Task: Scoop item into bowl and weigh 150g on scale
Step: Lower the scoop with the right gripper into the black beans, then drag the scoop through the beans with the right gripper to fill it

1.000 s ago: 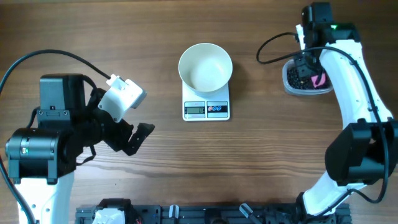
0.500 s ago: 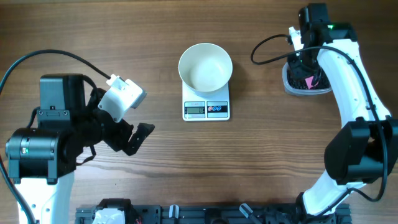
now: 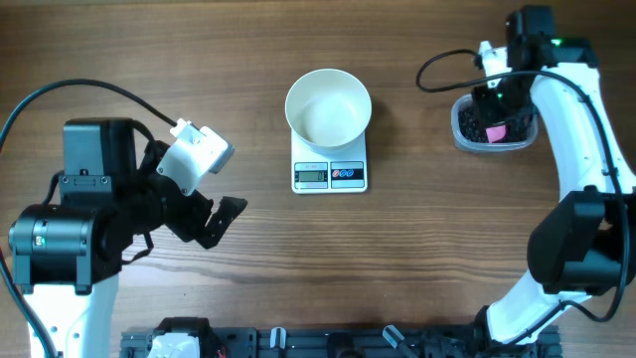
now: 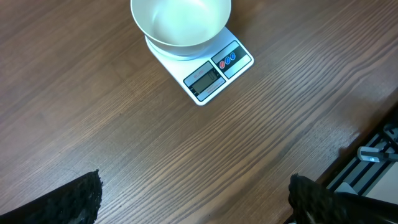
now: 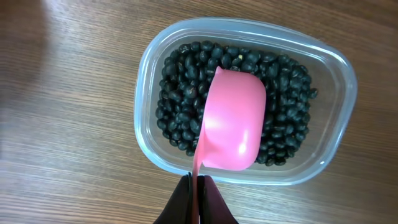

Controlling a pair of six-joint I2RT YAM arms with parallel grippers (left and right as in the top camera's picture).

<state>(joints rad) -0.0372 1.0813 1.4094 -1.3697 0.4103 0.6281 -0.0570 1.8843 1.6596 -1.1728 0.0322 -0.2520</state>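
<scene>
Robot lab: left arm [image 3: 70, 239], right arm [image 3: 571, 149] at wood-grain table [image 3: 328, 268], black rail [image 3: 298, 343].

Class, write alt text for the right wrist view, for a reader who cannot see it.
The right gripper, shut on the thin handle of a pink scoop, holds it over a clear plastic tub of small black beans on a wooden table.
</scene>
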